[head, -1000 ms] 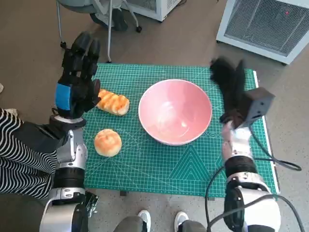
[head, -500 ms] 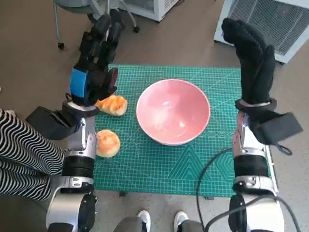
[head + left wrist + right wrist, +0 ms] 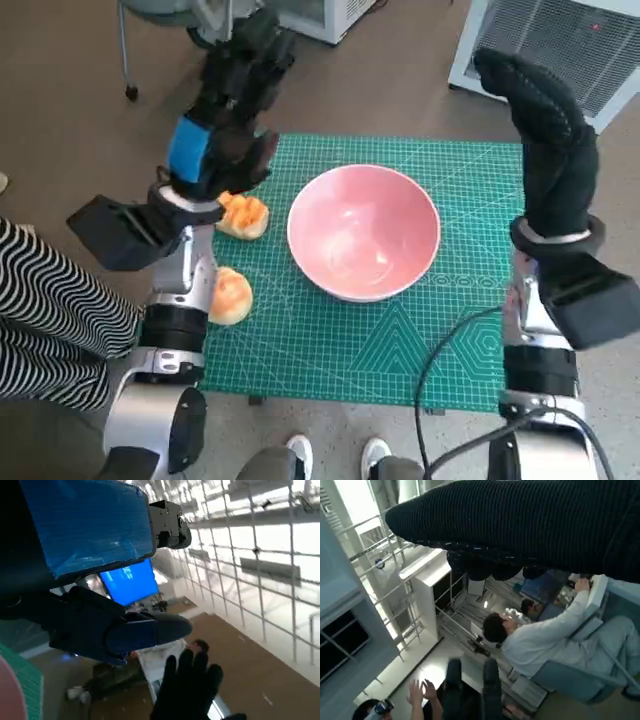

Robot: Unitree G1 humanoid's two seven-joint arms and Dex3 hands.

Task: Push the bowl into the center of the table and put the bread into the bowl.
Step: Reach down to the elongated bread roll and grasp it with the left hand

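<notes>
On the desk's green cutting mat, the pink bowl sits upright about mid-mat, nothing in it. Two breads are off to its left side: a ridged loaf just beside the bowl rim, partly hidden under the left wrist, and a round bun nearer the robot, close to the left forearm, apart from the bowl.

Left robot hand is raised above the far-left corner of the mat, blue-taped back up, fingers stretched out together toward the floor beyond the desk, holding nothing and touching nothing. Left wrist view confirms: fingers extended into open air, only a sliver of bowl and mat at the frame edge.

Right robot hand is lifted well clear of the desk at the mat's right side, glove on edge, fingers curved inward and slightly apart, nothing in it. It also shows in the left wrist view, fingers spread.

Right wrist view points away from the desk: glove across the frame, a seated person in a white top, another person's raised hands.

Striped fabric lies left of the desk; shoes at the near edge.
</notes>
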